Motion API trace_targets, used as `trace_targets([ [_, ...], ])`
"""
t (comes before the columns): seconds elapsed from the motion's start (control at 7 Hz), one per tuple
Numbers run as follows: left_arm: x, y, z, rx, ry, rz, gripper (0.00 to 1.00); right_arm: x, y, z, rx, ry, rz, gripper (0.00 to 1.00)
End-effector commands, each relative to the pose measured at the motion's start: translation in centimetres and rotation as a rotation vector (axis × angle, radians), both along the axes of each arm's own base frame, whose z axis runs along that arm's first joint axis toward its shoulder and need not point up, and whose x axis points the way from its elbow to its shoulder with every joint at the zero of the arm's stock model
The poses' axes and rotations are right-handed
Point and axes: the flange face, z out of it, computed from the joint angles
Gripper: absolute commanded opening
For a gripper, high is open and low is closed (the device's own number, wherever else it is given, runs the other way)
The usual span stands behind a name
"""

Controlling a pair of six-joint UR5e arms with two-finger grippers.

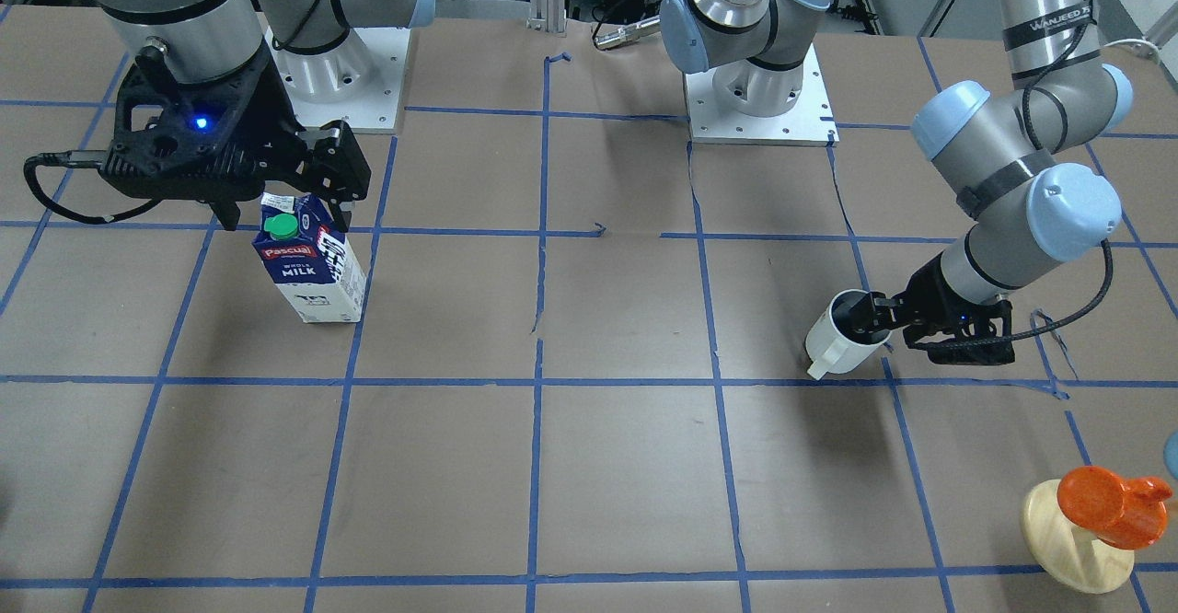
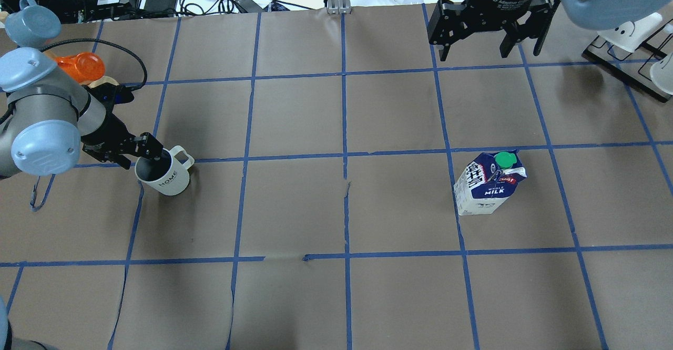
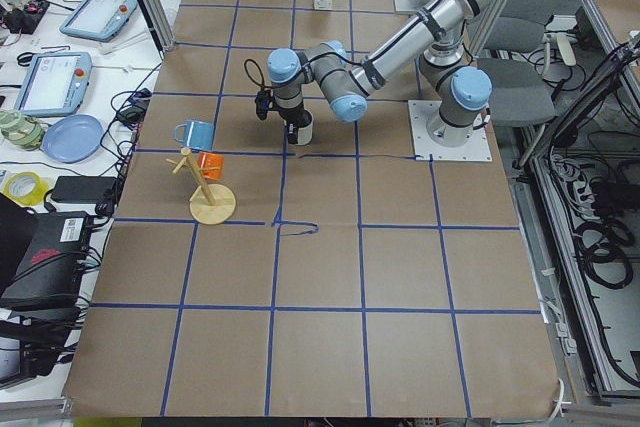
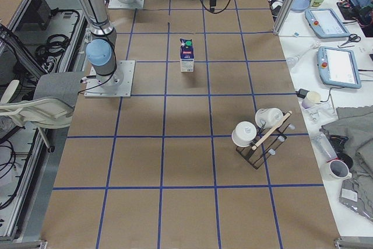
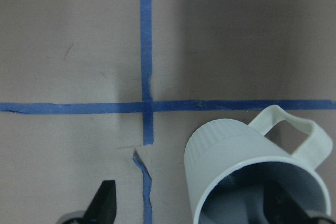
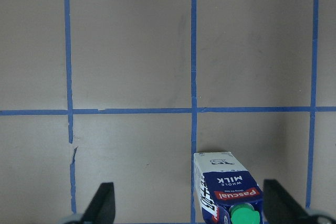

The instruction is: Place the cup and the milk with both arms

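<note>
Presently, the left tool [image 2: 141, 154] is low over the bench [image 2: 342, 208] on the robot's left side. Its fingers are spread wide. One finger [image 5: 278, 203] sits inside the cup [image 2: 168, 179] and the other [image 5: 105, 198] stands clear of the cup's outer wall, so nothing is gripped. The cup stands on the bench just beside a crossing of blue tape lines [image 5: 146, 106], with its handle on the side away from the tool. The right tool [image 2: 476, 50] hangs well above the bench, wide open and empty. The milk [image 2: 489, 187] stands upright on the robot's right side, below that tool and apart from it, green cap [image 2: 505, 159] uppermost.
</note>
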Motion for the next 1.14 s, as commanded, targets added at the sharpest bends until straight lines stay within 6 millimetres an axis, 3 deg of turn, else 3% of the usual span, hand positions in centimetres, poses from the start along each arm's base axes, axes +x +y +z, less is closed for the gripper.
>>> trace_targets([
  [0.0, -0.1, 0.0, -0.3, 0.005, 0.001, 0.004, 0.13, 0.1, 0.0, 0.0, -0.001, -0.001, 0.001, 1.0],
  [0.14, 0.0, 0.1, -0.2, 0.004, 0.0, -0.003, 0.08, 0.1, 0.0, 0.0, -0.002, 0.0, 0.001, 1.0],
  [0.43, 0.3, -0.7, 2.0, -0.036, -0.026, 0.003, 0.05, 0.0, 0.0, 0.0, 0.0, -0.001, 0.0, 1.0],
  [0.57, -0.8, -1.3, 4.0, -0.051, -0.033, 0.023, 0.03, 0.1, 0.0, 0.0, 0.0, 0.0, 0.001, 1.0],
  [0.71, -3.4, -2.0, 5.9, -0.038, -0.025, 0.049, 0.03, 0.1, 0.0, 0.0, 0.0, 0.0, 0.001, 1.0],
  [1.0, -13.2, -2.8, 6.3, -0.033, -0.035, 0.157, 0.03, 0.1, 0.0, 0.0, 0.0, -0.001, 0.001, 1.0],
])
